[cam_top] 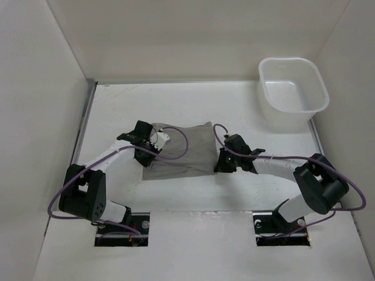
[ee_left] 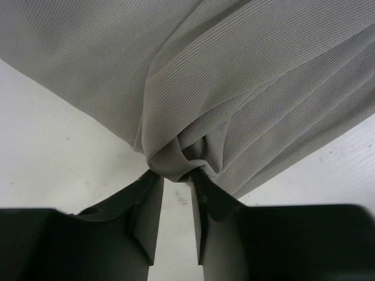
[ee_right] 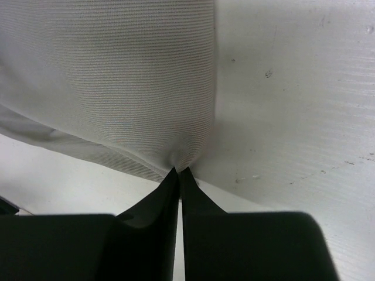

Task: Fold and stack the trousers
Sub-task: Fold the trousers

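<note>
L pincer (ee_left: 176, 174), R pincer (ee_right: 179, 171) clamped on trousers (cam_top: 196, 146) (cloth bunched at tips).

Trousers (ee_left: 234, 88): matte, finely ribbed grey cloth. Tub (cam_top: 291, 115): glossy translucent white plastic.

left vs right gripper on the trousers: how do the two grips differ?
Left gripper holds a thick, creased bunch of the trousers, with its jaws visibly apart. Right gripper pinches a thin, smooth edge, with its jaws almost touching. From above, left gripper sits at the cloth's left side and right gripper at its right side. Shared: both are clamped on the same trousers.
</note>
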`<move>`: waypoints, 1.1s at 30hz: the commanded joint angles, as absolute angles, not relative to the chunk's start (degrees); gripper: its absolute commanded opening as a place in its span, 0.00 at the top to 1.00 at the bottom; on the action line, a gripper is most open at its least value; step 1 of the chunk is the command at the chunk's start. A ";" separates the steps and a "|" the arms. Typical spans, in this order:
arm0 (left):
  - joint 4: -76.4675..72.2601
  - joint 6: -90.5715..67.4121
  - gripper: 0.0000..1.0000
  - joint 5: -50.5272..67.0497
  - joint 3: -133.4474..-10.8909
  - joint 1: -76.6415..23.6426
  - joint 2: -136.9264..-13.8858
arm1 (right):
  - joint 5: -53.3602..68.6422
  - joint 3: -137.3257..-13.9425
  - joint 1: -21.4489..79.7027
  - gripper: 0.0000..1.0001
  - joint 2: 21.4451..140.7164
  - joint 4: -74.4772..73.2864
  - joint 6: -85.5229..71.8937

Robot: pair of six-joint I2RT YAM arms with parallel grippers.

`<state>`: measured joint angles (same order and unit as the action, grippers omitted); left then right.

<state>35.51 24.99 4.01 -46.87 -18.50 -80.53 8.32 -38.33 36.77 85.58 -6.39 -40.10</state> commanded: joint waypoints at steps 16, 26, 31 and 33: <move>47.99 37.35 1.00 3.88 -41.84 -19.64 -72.42 | 8.96 -33.93 33.27 1.00 81.04 -6.76 -40.61; 51.32 41.04 0.87 3.60 -41.48 -22.37 -73.21 | 10.63 -33.14 32.30 1.00 79.45 -8.44 -39.73; 56.59 42.88 0.60 9.22 -45.70 -20.44 -70.41 | 13.80 -32.61 32.47 0.78 77.96 -9.58 -37.80; 58.61 44.11 0.58 10.45 -46.40 -19.91 -69.18 | 14.67 -32.69 31.78 0.64 76.56 -11.15 -35.78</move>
<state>54.19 41.15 6.28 -43.03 -20.78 -72.47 12.75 -33.10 32.53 79.13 -8.69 -38.92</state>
